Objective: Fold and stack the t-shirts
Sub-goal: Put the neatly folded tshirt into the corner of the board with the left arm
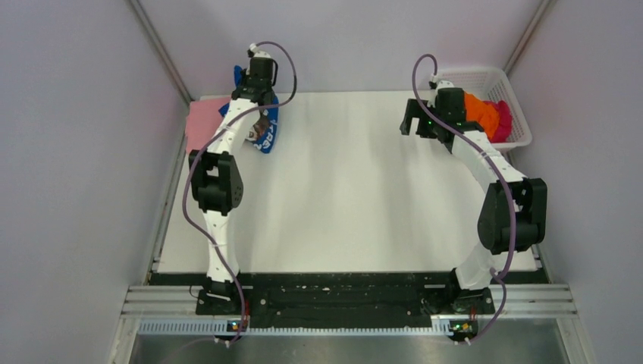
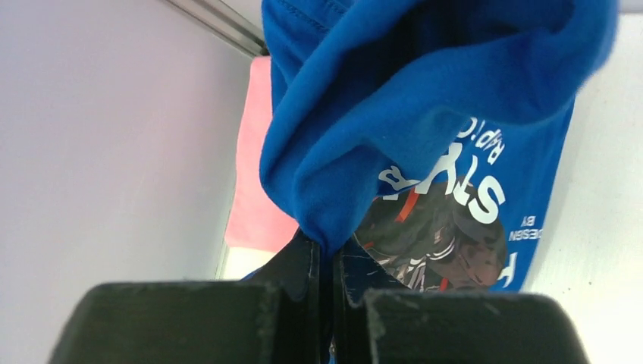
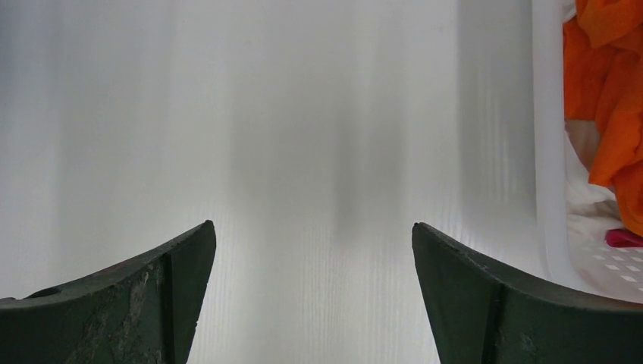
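My left gripper point(image 2: 327, 246) is shut on a fold of the royal blue t-shirt point(image 2: 425, 91) with the white lettered print, at the table's far left corner point(image 1: 258, 83). The blue t-shirt point(image 1: 268, 133) hangs from it beside the arm. A pink t-shirt point(image 1: 203, 121) lies flat at the far left edge; it also shows in the left wrist view point(image 2: 254, 189). My right gripper point(image 3: 312, 231) is open and empty above bare table, just left of the basket; in the top view it is at the far right point(image 1: 413, 121). An orange t-shirt point(image 1: 483, 114) and a magenta t-shirt point(image 1: 504, 125) lie in the basket.
The white mesh basket point(image 1: 497, 80) stands at the far right corner; its wall point(image 3: 550, 152) is close to my right fingers. White table surface point(image 1: 341, 189) spreads between the arms. Grey walls enclose the table on the left, back and right.
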`<action>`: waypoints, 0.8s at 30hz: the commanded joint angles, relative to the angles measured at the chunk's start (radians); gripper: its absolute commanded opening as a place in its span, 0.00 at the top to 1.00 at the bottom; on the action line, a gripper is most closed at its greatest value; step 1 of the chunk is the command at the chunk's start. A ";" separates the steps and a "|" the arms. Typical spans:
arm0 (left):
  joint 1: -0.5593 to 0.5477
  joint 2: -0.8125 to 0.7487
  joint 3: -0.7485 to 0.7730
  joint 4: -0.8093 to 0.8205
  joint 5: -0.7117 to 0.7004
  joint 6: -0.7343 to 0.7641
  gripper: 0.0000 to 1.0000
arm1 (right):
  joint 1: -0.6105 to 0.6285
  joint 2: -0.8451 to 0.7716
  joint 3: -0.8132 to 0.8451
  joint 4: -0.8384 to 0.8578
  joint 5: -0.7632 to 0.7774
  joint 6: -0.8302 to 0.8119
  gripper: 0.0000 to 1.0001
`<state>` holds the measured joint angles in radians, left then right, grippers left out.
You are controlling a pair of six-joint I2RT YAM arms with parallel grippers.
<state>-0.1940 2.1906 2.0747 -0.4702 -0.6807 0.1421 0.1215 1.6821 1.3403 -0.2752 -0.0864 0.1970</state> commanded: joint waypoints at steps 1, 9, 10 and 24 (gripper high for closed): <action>0.033 -0.033 0.101 0.109 0.019 0.057 1.00 | 0.004 -0.037 0.026 0.003 0.043 -0.029 0.01; 0.121 -0.029 0.141 0.096 0.108 -0.003 1.00 | 0.003 -0.036 0.037 -0.010 0.068 -0.041 0.01; 0.135 -0.025 0.141 0.083 0.135 -0.028 1.00 | 0.003 -0.035 0.040 -0.013 0.069 -0.041 0.01; 0.349 0.186 0.248 -0.025 0.151 -0.249 0.08 | 0.003 -0.024 0.076 -0.066 0.114 -0.042 0.01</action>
<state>0.0937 2.3207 2.1891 -0.4465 -0.5098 0.0177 0.1215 1.6821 1.3479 -0.3202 -0.0154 0.1726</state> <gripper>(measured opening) 0.483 0.986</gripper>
